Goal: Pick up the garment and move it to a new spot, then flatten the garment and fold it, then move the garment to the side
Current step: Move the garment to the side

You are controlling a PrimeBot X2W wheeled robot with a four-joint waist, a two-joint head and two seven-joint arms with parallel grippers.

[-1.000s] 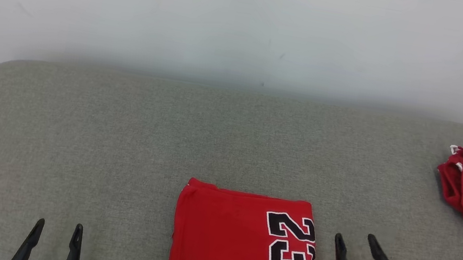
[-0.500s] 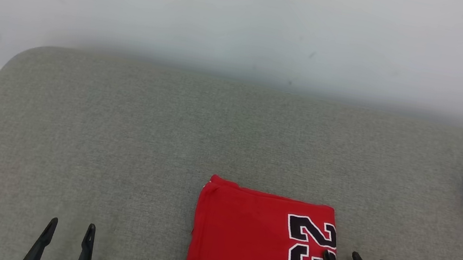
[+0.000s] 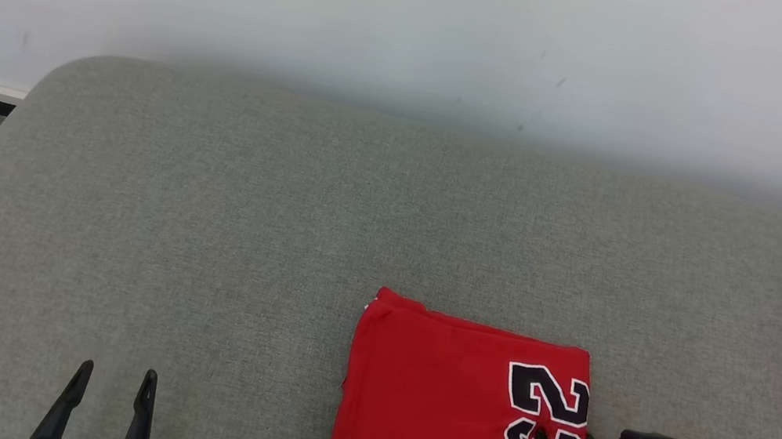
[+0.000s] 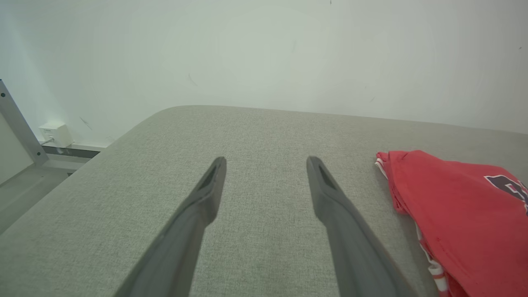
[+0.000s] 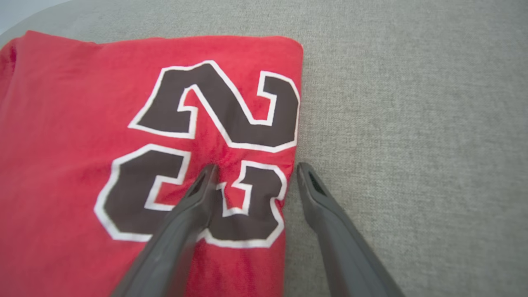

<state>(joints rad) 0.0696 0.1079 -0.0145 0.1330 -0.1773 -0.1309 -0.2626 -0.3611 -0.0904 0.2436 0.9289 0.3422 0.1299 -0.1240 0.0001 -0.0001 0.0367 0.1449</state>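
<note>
Folded red garment (image 3: 440, 402) flat on grey cushion (image 3: 200, 219). Right gripper (image 5: 256, 169) open, straddling garment's right edge, one finger on its number. Left gripper (image 3: 118, 373) open, well left of garment.

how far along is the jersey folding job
Done: the red 23 jersey lies folded in a flat rectangle on the grey cushion. In hand: the right gripper straddles the jersey's right edge, fingers open, one over the number, one over the cushion; nothing is gripped yet. Left to do: gripping it and moving it to the side. The left gripper hangs open over the cushion.
</note>
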